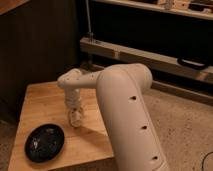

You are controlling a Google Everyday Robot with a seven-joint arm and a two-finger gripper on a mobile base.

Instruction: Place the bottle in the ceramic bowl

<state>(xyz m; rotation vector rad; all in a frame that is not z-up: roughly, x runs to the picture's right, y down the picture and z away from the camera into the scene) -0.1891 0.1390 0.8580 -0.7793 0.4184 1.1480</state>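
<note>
On the wooden table, the small pale bottle (pixel 76 119) stands upright, right of the bowl and a short way behind it. My gripper (pixel 75 116) points straight down from the white wrist and is shut on the bottle, which still rests on the tabletop. The ceramic bowl (pixel 45 142) is a shallow glossy black dish near the table's front left corner, about a hand's width left of and below the bottle, with nothing in it. My fingers hide most of the bottle's upper part.
The light wooden table (pixel 42 100) has its front edge just below the bowl. My thick white arm (pixel 125 115) crosses the right half of the view. A dark wall stands behind, metal shelving rails (pixel 150 57) at the back right, speckled floor at the right.
</note>
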